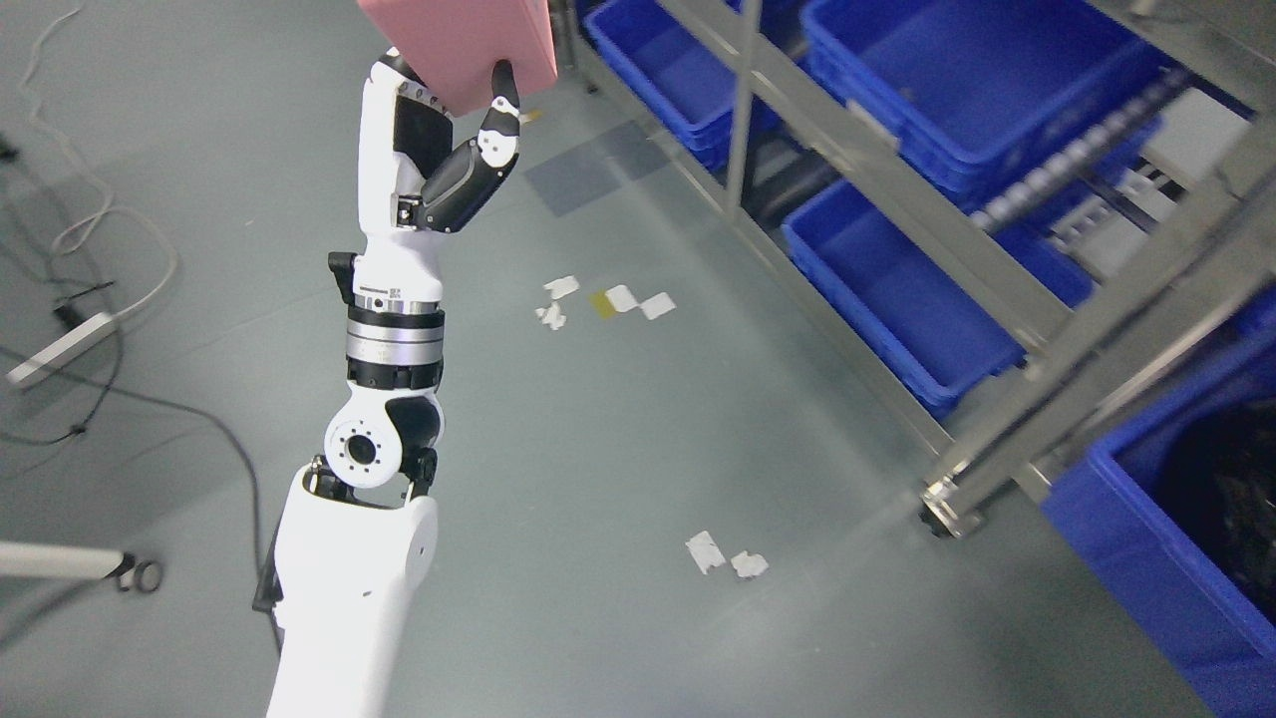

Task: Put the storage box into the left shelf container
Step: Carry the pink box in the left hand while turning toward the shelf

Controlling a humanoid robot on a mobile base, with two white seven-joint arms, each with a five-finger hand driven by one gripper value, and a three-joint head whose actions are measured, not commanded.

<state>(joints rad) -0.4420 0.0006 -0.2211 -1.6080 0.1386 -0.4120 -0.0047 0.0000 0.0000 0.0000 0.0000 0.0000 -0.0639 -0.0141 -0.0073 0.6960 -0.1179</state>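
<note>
Box held aloft beside shelf

Left hand (449, 150) raised; fingers (501, 95) clamp the pink storage box (459, 40) at the frame's top edge. Metal shelf (897, 199) with blue containers (688, 80) stands to their right. Tape scraps (608, 301) on the floor below.

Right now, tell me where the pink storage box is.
In the head view, the pink storage box is at the top edge, left of centre, held up by the left hand, just left of the shelf's blue bins.
</note>
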